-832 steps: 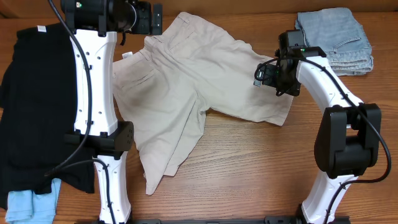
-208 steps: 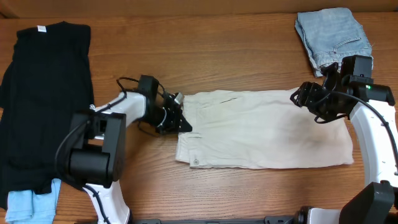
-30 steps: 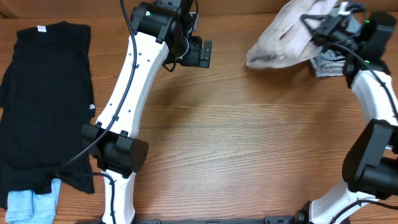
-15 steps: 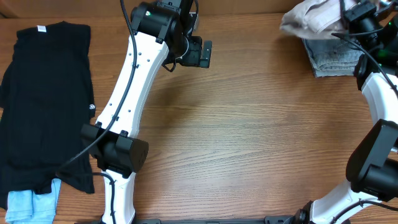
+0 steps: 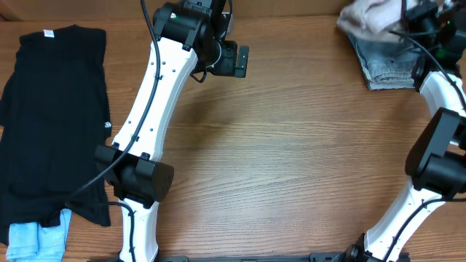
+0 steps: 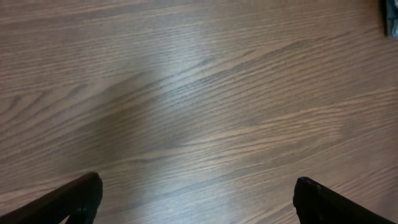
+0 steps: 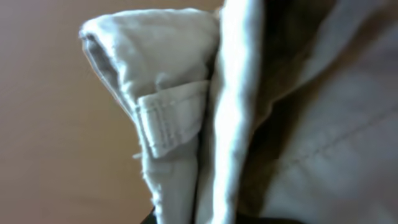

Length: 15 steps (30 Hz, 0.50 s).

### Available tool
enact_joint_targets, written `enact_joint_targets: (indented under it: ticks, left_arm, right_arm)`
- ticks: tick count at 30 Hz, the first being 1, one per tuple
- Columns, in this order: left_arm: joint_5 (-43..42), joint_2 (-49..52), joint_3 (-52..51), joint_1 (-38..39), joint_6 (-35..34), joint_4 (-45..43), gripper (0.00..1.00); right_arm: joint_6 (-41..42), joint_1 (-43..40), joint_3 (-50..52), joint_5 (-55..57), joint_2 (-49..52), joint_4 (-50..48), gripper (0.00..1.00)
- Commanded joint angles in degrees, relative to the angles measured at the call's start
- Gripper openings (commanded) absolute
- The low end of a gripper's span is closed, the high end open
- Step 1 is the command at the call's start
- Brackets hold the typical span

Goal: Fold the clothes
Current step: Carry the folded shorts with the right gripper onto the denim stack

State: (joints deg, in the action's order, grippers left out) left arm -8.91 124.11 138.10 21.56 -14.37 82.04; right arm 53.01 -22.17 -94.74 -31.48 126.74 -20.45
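The clothes, beige khaki shorts (image 5: 370,16), hang bunched at the far right back of the table, over the back edge of the folded denim garment (image 5: 389,62). My right gripper (image 5: 409,17) is shut on them. In the right wrist view the folded layers of the shorts (image 7: 186,93) and a belt loop (image 7: 166,124) fill the picture and hide the fingers. My left gripper (image 5: 234,62) is raised over the back middle of the table. In its wrist view it stands open (image 6: 196,190) above bare wood, with nothing between its fingers (image 6: 78,198).
A large black T-shirt (image 5: 51,109) lies flat along the left side, with a light-blue cloth (image 5: 33,239) at its near end. The left arm's white link (image 5: 149,102) slants across the left middle. Bare wood table (image 5: 291,160) lies between the arms.
My right gripper has carried the bunched shorts to the right and toward the back, over the denim garment. The left arm has moved and is open.
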Motion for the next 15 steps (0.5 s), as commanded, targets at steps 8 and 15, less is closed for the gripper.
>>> enact_joint_targets:
  ticks: [8,15]
  left_arm:
    - [0.35,-0.66,0.81,0.22,1.51,-3.04,1.00]
    - [0.55,-0.66,0.79,0.22,1.53,-3.39,1.00]
  right_arm:
    - [-8.79,-6.36,-2.73,0.28,-0.74,24.85,0.05]
    - [-21.64,-8.44,-2.73,-1.20,-4.68,45.99,0.67]
